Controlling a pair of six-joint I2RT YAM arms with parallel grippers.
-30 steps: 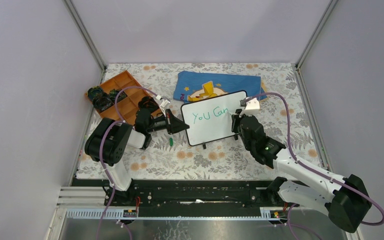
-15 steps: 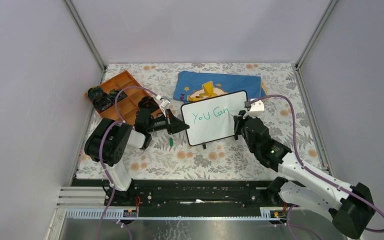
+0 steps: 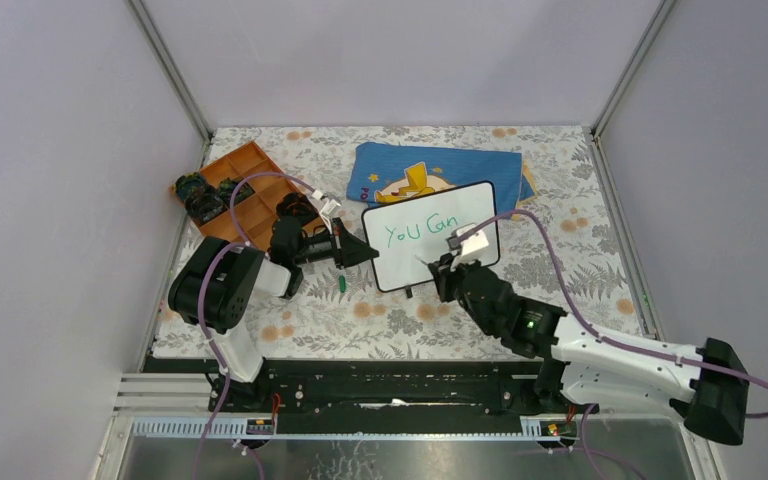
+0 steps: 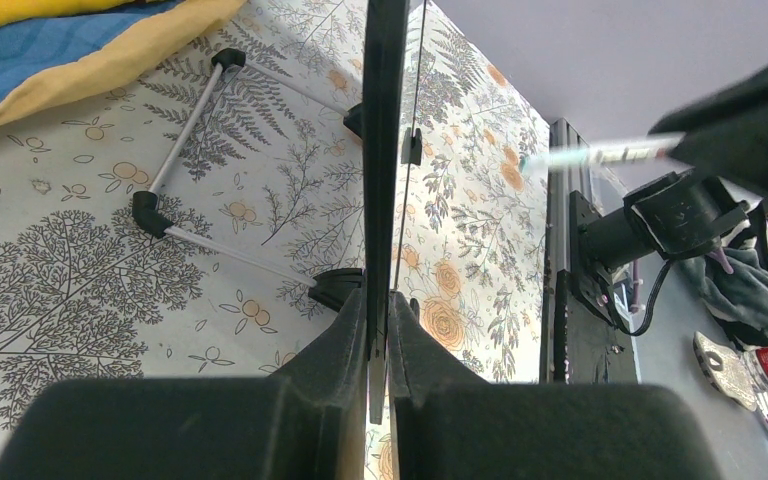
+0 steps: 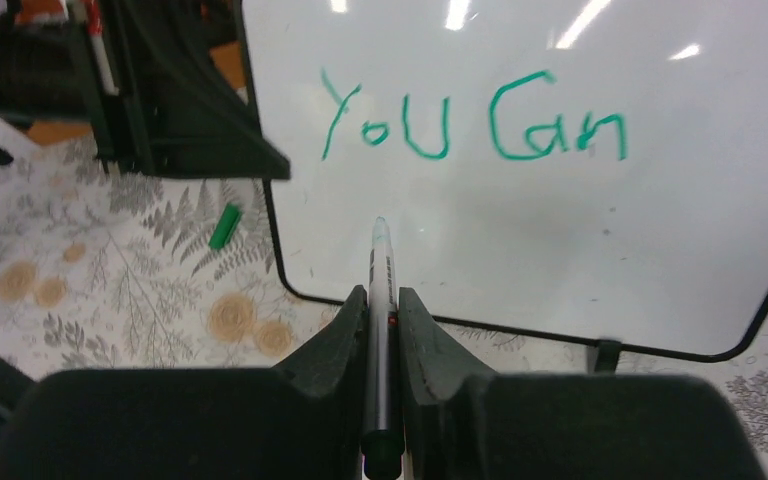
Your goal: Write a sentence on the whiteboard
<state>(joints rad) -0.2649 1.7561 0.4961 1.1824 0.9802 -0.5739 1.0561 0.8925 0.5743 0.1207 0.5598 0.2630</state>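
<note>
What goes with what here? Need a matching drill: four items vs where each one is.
1 whiteboard
2 marker
3 green cap
4 blue cloth

A gripped in the right pincer, tip toward the board
B small, loose on the table by the board's left edge
C spread out behind the board, at the far side
D clamped at its edge by the left pincer

Pairs: 1-D, 2-A, 3-B, 4-C

Whiteboard: glossy smooth white face, lamp glare on it; thin black plastic-looking frame. Table cover: matt flower print. Blue cloth: soft fabric. Tray: orange, matt, plastic-looking. Marker: smooth pale plastic barrel.
</note>
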